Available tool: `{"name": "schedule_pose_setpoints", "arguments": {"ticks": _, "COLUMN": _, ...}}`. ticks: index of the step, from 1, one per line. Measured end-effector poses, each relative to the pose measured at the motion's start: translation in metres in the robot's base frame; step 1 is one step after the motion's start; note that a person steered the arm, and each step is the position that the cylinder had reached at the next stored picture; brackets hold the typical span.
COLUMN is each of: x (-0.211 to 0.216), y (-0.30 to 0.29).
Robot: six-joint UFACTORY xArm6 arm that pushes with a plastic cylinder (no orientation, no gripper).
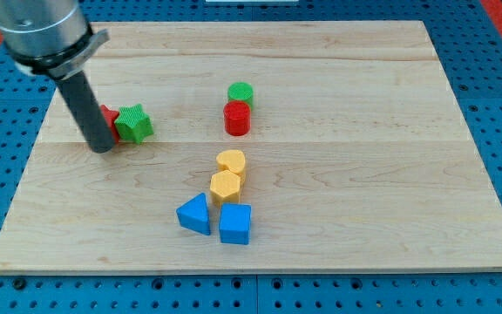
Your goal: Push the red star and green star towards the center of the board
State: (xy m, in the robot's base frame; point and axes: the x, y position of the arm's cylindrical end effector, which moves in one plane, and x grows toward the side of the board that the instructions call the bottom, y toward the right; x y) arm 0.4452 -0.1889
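while my tip (101,146) touches the red star (109,116), green star (134,124) just right, no claw seen

We see the green star (134,124) lying flat at the board's left side; the red star (109,116) touches its left edge, mostly hidden, only a sliver showing.

Bright, even overhead light; wooden board (338,78) pale, slightly washed toward view's top, no hard glare; shadows short and soft, small dark patch just under my tip (103,148), thin shadows hugging blocks to view's right of it; rod's metal collar (42,30) above tip shows dull sheen, slightly soft; picture low-resolution, block edges fuzzy; no obvious edge distortion.
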Motion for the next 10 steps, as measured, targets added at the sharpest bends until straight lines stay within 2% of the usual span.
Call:
{"name": "schedule_pose_setpoints", "arguments": {"ticks": 1, "x": 0.004, "y": -0.066}}
{"name": "schedule_pose_setpoints", "arguments": {"ticks": 2, "x": 0.013, "y": -0.102}}
{"name": "schedule_pose_setpoints", "arguments": {"ticks": 3, "x": -0.03, "y": -0.045}}
{"name": "schedule_pose_setpoints", "arguments": {"ticks": 5, "x": -0.013, "y": 0.098}}
{"name": "schedule_pose_setpoints", "arguments": {"ticks": 6, "x": -0.028, "y": 0.126}}
{"name": "schedule_pose_setpoints", "arguments": {"ticks": 7, "x": -0.036, "y": 0.131}}
{"name": "schedule_pose_setpoints", "arguments": {"ticks": 9, "x": -0.009, "y": 0.027}}
{"name": "schedule_pose_setpoints", "arguments": {"ticks": 10, "x": -0.061, "y": 0.022}}
